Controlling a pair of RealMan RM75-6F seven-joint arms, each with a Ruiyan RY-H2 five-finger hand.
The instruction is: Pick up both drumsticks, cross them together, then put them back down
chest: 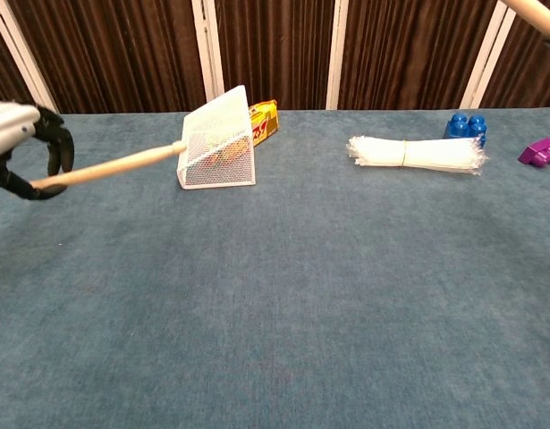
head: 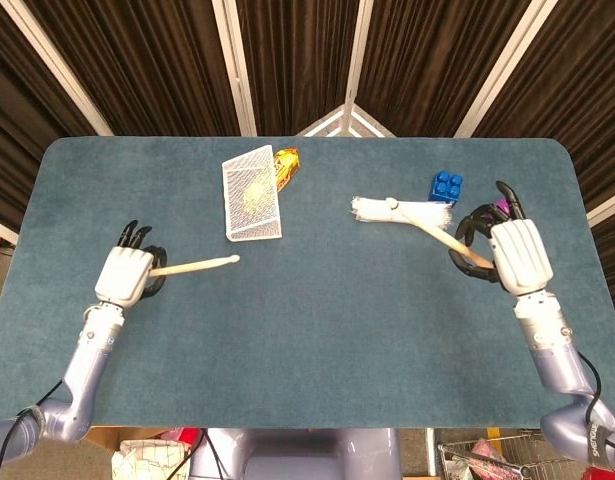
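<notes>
Drumsticks are both up off the desk (head: 317,330): my left hand (head: 125,275) grips one drumstick (head: 197,266), tip toward the mesh basket (head: 252,195); my right hand (head: 515,257) clamps the other drumstick (head: 435,236) above the white bundle (head: 402,211).

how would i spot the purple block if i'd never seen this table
Start at the table's far right, by the right hand. A blue block sits beside a white bundle; the purple block lies further right, close to the hand. It is the only purple thing there.
</notes>
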